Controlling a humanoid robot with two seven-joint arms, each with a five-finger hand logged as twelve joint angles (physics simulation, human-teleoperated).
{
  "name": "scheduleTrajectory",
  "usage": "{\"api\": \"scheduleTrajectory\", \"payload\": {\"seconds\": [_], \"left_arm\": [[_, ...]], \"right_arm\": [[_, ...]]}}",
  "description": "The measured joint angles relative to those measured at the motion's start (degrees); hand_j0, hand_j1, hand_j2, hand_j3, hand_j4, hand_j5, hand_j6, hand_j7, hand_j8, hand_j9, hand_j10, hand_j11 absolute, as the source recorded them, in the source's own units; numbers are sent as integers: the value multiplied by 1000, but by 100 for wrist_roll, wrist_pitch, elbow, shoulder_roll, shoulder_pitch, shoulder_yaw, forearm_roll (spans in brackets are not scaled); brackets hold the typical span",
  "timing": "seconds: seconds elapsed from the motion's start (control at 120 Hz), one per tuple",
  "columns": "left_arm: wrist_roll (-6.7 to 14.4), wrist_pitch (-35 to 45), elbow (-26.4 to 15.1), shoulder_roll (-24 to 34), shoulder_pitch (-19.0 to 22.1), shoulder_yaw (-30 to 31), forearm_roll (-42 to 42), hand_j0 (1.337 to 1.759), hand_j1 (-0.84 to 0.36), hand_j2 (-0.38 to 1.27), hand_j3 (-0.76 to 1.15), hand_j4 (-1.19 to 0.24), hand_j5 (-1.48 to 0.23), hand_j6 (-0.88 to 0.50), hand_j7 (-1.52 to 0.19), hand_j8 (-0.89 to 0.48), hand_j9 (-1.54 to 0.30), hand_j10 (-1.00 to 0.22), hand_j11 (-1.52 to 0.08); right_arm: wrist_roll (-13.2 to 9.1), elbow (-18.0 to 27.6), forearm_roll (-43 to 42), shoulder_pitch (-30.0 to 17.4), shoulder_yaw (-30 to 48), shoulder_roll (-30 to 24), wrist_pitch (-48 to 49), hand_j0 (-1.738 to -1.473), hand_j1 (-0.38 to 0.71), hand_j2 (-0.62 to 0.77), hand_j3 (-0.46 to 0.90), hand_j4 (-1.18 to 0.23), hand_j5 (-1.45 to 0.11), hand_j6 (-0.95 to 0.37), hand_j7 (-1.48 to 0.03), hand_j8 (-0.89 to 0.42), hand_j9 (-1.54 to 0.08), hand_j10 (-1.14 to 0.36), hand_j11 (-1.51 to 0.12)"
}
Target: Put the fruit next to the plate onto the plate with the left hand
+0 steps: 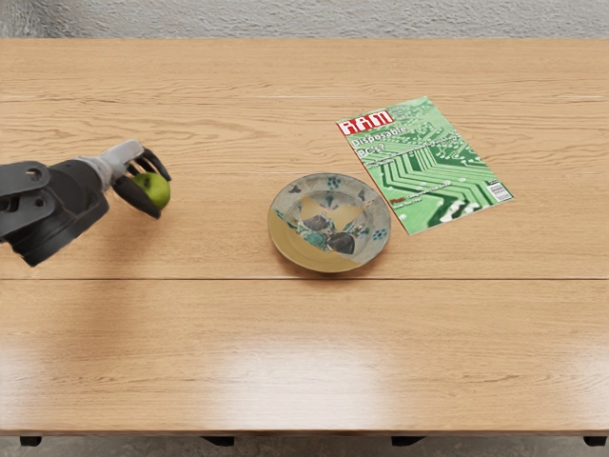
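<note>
A small green fruit (152, 189) sits at the table's left side, wrapped by the dark fingers of my left hand (145, 183), whose arm comes in from the left edge. The fingers curl over and around the fruit, covering part of it. The patterned ceramic plate (285, 228) lies well to the right of the hand, near the table's middle, with nothing on it. I cannot tell whether the fruit touches the table or hangs just above it. The right arm does not show.
A green magazine (423, 162) lies flat to the right of the plate, its corner close to the plate's rim. The wooden table (304, 352) stretches wide toward the front edge.
</note>
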Motion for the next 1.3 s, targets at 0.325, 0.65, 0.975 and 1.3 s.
{"api": "scheduleTrajectory", "payload": {"seconds": [0.325, 0.65, 0.975, 1.3], "left_arm": [[2, -37, -13, -841, -114, -1193, -552, 1654, -293, 307, 0, -587, -858, -363, -850, -385, -842, -598, -842], [-3, -132, -35, -1899, -220, -1209, -599, 1655, -320, 351, 0, -573, -876, -337, -869, -356, -839, -561, -851], [-6, -186, -13, -2321, -535, -349, -501, 1655, -327, 393, 0, -574, -908, -317, -904, -327, -875, -535, -882], [-5, -948, -60, -1621, -636, -763, -546, 1657, 112, 102, 0, -204, -296, -139, -295, -143, -288, -196, -289]], "right_arm": [[0, 0, 0, 0, 0, 0, 0, -1658, -327, -4, 0, -19, -24, -18, -24, -18, -24, -18, -24], [0, 0, -1, 0, 0, 0, 0, -1658, -327, -4, 0, -19, -24, -18, -24, -18, -24, -18, -24], [0, 0, 0, 0, 0, 0, 0, -1658, -327, -4, 0, -19, -24, -18, -24, -18, -24, -18, -24], [0, 0, 0, 0, 0, 0, 0, -1658, -327, -4, 0, -19, -24, -19, -24, -19, -24, -19, -24]]}}
